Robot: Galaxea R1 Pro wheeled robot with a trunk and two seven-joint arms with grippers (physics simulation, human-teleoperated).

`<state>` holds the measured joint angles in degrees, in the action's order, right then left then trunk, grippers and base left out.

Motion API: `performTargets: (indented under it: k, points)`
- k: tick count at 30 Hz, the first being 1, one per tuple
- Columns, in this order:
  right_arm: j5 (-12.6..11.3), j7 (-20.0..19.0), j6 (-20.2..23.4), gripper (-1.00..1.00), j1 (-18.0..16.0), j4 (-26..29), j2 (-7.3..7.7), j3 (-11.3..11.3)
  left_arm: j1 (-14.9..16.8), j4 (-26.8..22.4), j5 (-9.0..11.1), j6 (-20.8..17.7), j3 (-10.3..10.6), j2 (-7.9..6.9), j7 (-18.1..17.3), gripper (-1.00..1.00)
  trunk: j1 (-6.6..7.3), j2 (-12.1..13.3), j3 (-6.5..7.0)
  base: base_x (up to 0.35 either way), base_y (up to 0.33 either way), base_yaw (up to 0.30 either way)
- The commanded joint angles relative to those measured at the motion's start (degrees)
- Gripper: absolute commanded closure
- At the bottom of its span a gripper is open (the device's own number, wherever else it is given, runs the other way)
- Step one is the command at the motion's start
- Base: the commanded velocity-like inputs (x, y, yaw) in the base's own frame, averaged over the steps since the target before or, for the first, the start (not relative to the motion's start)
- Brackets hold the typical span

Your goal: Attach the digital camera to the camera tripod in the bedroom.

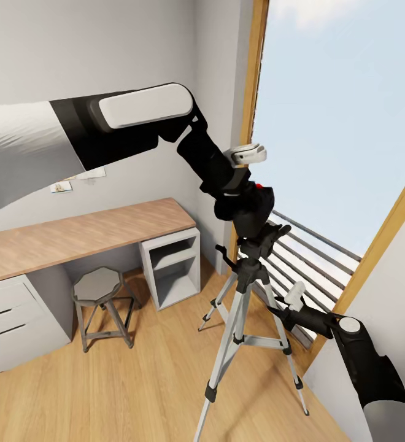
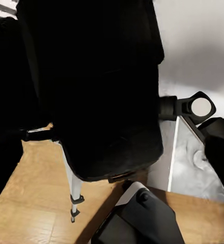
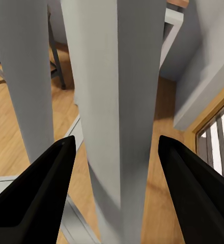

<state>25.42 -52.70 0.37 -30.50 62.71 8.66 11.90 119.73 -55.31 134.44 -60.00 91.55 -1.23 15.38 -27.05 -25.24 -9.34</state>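
The black digital camera point(image 1: 256, 207), red button on top, sits right on the black head point(image 1: 262, 238) of the camera tripod point(image 1: 242, 319), beside the tall window. My left gripper point(image 1: 242, 191) comes down from the upper left and is open around the camera. In the left wrist view the camera point(image 2: 102, 86) is a large dark mass, with a silver leg point(image 2: 74, 185) and the handle knob point(image 2: 201, 107) behind it. My right gripper point(image 1: 277, 309) is low beside the tripod, open, its fingers point(image 3: 38, 193) on either side of a silver leg point(image 3: 114, 101) without touching it.
A wood-topped grey desk point(image 1: 73, 236) runs along the left wall with drawers point(image 1: 12, 319) and a grey cube shelf point(image 1: 175, 264). A grey octagonal stool point(image 1: 98, 288) stands under it. The window railing point(image 1: 316, 255) and wood frame point(image 1: 380, 239) are close behind the tripod.
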Motion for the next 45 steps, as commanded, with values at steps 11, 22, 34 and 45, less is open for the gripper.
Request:
performTargets:
  k: [11, 22, 34, 45]
  points:
    - [0.86, 1.37, -1.24, 1.0, 0.07, -0.05, -0.13, 0.05, -0.02, 0.12, 0.56, 0.0, 0.12, 0.68, 0.44, -1.0, -0.05, -0.08, -0.16, 0.0, 0.0, 0.0]
    - [0.86, 1.37, -1.24, 1.0, 0.09, -0.05, -0.13, 0.05, -0.08, 0.03, 0.56, 0.0, -0.1, 0.42, 0.44, -1.0, -0.05, -0.08, -0.16, 0.0, 0.0, 0.0]
    - [0.86, 1.37, -1.24, 1.0, 0.17, -0.05, -0.14, 0.05, -0.87, 0.08, 0.56, 0.0, -9.96, -6.32, 0.53, -1.0, -0.05, -0.08, -0.16, 0.0, 0.0, 0.0]
    - [0.86, 1.37, -1.24, 1.0, 0.18, -0.05, -0.14, 0.06, -4.88, -0.45, 0.56, 0.0, -15.18, -12.66, 0.63, -1.0, -0.05, -0.08, -0.16, 0.0, 0.0, 0.0]
